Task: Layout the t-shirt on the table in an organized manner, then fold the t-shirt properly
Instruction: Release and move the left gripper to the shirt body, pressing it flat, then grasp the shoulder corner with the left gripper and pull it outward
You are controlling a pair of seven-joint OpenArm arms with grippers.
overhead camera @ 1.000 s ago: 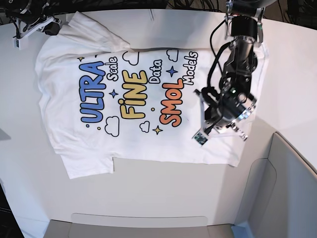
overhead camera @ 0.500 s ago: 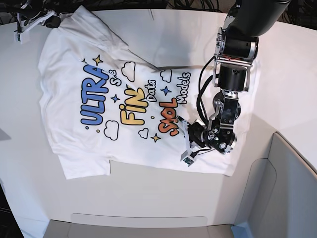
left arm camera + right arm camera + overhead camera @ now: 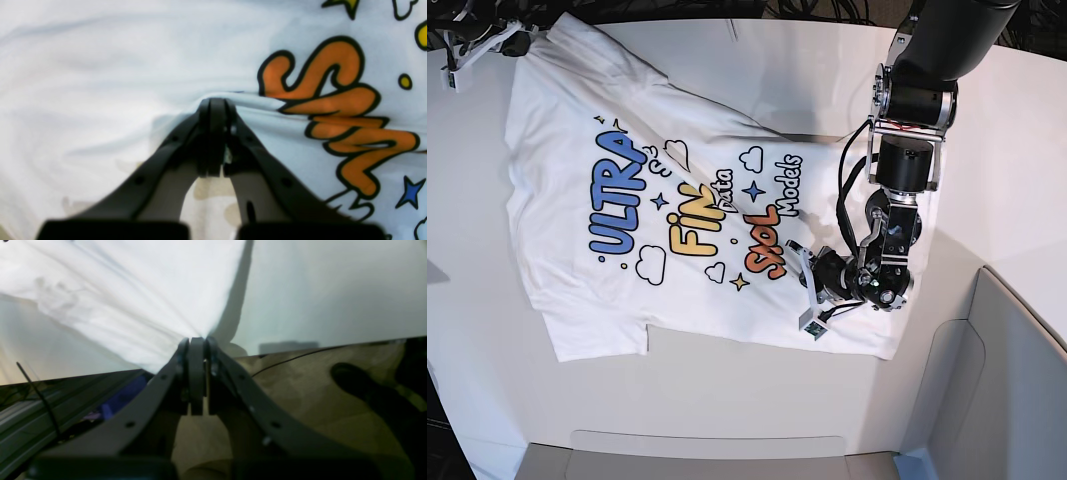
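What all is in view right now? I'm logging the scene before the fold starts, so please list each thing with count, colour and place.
t-shirt: one, white with blue, yellow and orange lettering, spread print-up across the table, creased through the print.
table: one, white, under the shirt and filling most of the base view.
grey panel: one, light grey, at the base view's lower right corner.
cables: several, black, beyond the table's far edge.
left gripper: one, black, shut on a fold of the t-shirt beside the orange lettering.
right gripper: one, black, shut on the t-shirt's edge at the table's far corner, cloth pulled taut.
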